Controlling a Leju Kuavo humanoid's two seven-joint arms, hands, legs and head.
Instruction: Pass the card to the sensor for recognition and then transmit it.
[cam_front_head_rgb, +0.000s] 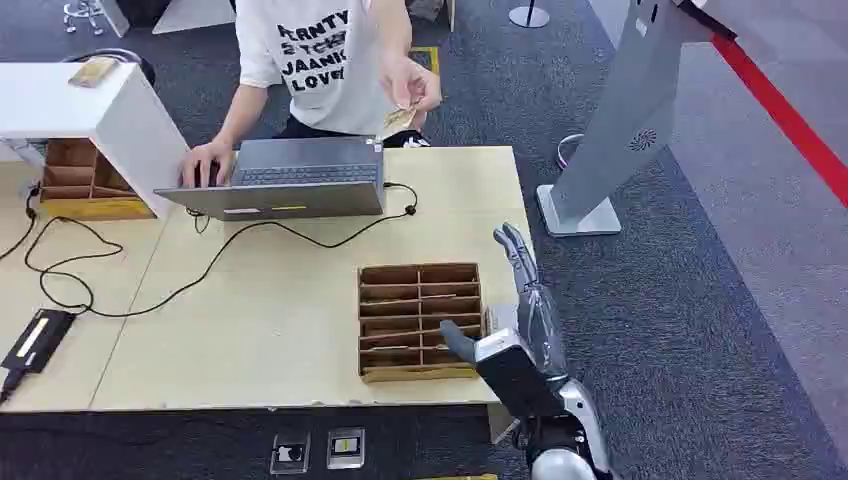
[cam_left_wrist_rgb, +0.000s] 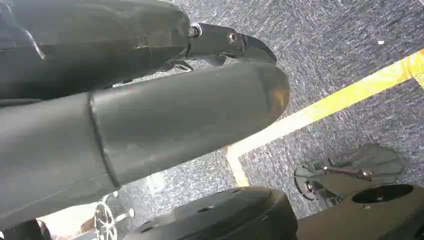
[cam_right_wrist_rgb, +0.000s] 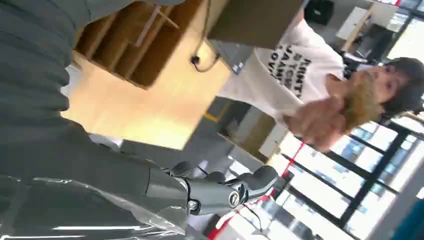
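The right hand (cam_front_head_rgb: 520, 320) is reaching up over the table's (cam_front_head_rgb: 250, 330) near right corner, fingers stretched forward and apart, thumb out to the side, holding nothing. Just beside its thumb the tray (cam_front_head_rgb: 420, 320) of slotted compartments is sitting, with thin card-like pieces lying in some of its slots.

Well ahead of the fingertips and across the table, a person (cam_front_head_rgb: 320, 60) is holding the card (cam_front_head_rgb: 400, 117) up in one hand, while their other hand is resting on a mouse beside the laptop (cam_front_head_rgb: 290, 178). In the right wrist view the card (cam_right_wrist_rgb: 362, 102) is showing as a blurred tan patch in that raised hand, far beyond the robot's fingers (cam_right_wrist_rgb: 240, 187).

Off to the hand's right and farther forward, a grey kiosk (cam_front_head_rgb: 625, 120) is standing on the carpet; whether this is the sensor I cannot tell.

The left hand (cam_left_wrist_rgb: 150, 120) is hanging down over the carpet beside a yellow line (cam_left_wrist_rgb: 325, 107); its thumb is lying straight and nothing is showing in it, but whether the fingers are spread or closed I cannot tell.

By my reading the task is barely begun: the robot is not yet holding the card, so taking it, presenting it to the sensor and passing it on are all left.
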